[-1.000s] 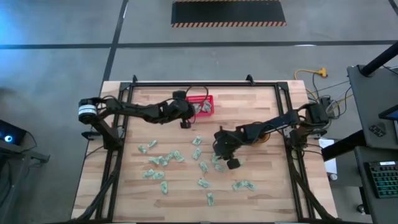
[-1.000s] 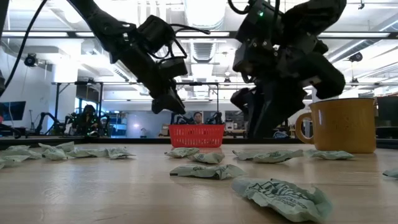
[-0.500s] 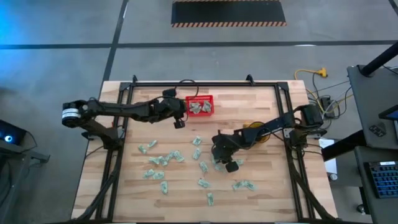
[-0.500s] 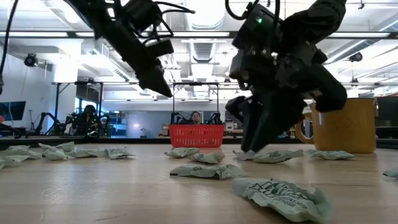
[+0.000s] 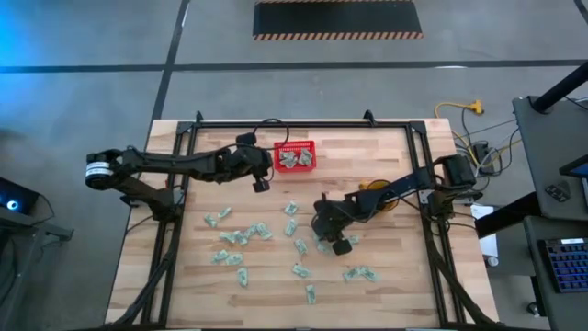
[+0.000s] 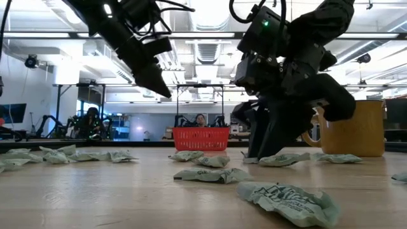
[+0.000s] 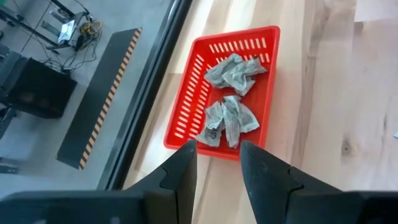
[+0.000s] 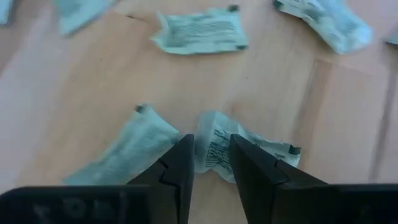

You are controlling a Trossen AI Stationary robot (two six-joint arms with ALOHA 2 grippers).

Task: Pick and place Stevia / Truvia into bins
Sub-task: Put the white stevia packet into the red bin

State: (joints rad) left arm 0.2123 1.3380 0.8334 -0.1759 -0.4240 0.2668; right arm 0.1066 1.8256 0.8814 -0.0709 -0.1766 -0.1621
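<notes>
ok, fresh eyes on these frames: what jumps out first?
The scatter of pale green sachets across the wooden table, with the right gripper down among them, fingers straddling a crumpled one. Next, the red basket at the table's far edge, several sachets already inside, with the left gripper empty and open beside it.

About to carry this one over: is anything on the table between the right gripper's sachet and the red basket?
Only loose sachets lie between the right gripper and the basket. The left gripper hangs beside it.
</notes>
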